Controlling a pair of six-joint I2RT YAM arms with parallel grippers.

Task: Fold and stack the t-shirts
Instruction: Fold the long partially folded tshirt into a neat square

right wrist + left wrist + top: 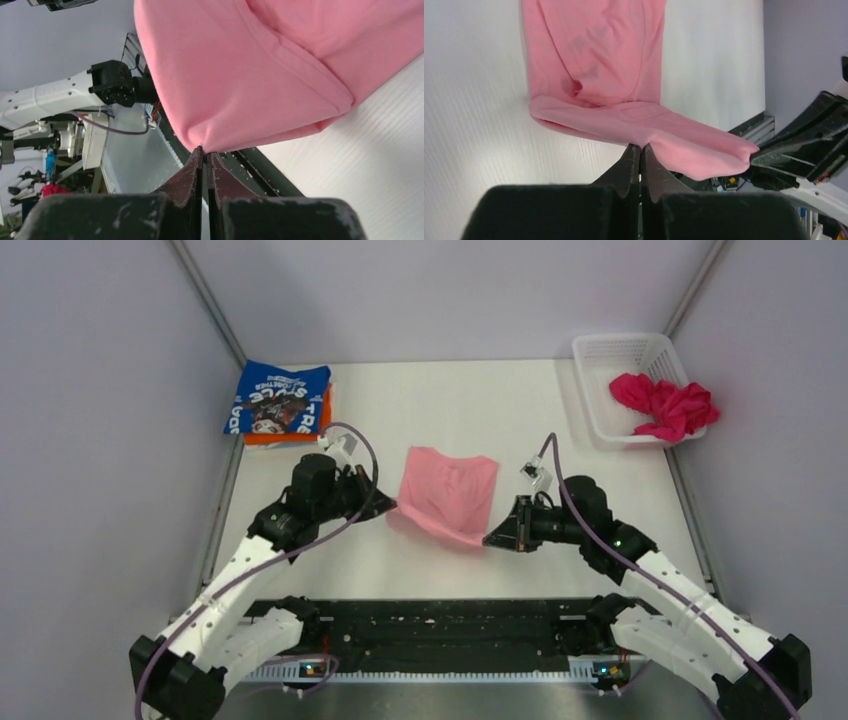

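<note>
Left gripper (385, 508) and right gripper (492, 539) each clench a near corner of the pink t-shirt (450, 490), so the fold probably next needs both corners carried toward the far edge.

Table (560, 560): white, flat, with grey walls on three sides.
Middle: pink shirt (450, 490), folded over; far part flat on the table, near edge raised off it.
Far left corner: orange shirt (290, 438), folded flat, blue shirt (278, 398) on top.
Far right corner: white lattice basket (598, 390); magenta shirt (665, 405) inside, spilling over its right rim.
</note>
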